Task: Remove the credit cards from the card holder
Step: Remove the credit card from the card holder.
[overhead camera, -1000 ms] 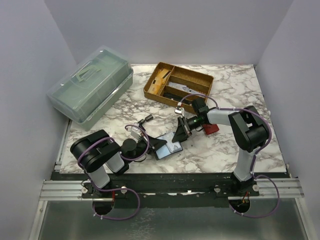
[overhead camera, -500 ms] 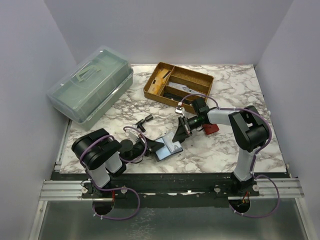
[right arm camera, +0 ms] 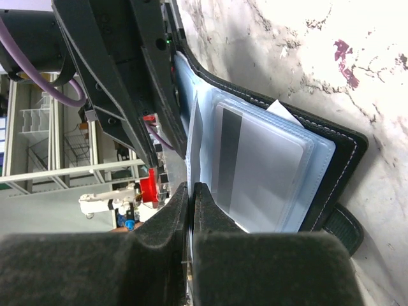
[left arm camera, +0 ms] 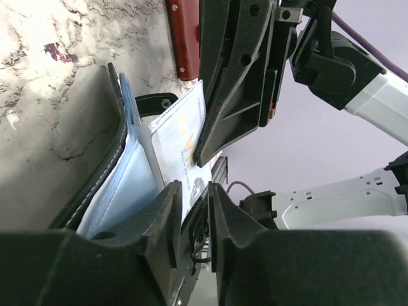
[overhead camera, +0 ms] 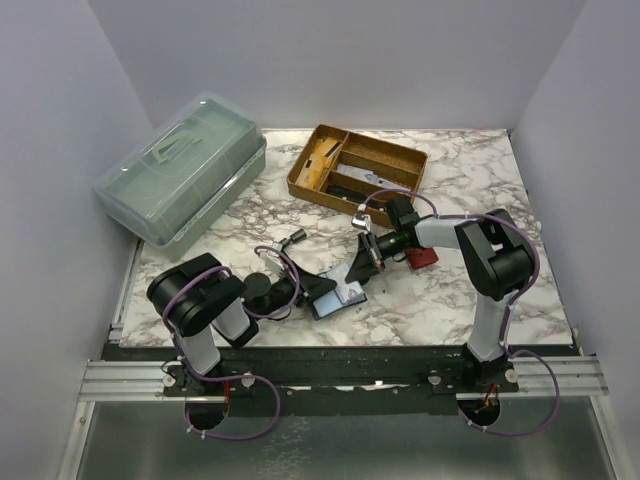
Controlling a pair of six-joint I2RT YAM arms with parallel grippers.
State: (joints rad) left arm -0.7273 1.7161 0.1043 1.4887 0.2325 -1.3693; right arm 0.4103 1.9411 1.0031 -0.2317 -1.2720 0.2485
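Now striped card [right arm camera: 255, 167] sits in holder [right arm camera: 349, 145] sleeve, just beside R tool [right arm camera: 189, 191].

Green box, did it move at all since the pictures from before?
No. The green lidded box has not moved: it keeps the same gap to the wooden tray on its right.

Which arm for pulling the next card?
Right, probably: right gripper is shut at the sleeve edge by the striped credit card; left gripper, slightly apart, sits at the card holder cover.

Fingers [right arm camera: 167, 220], pressed together, beside the open card holder [right arm camera: 341, 159].
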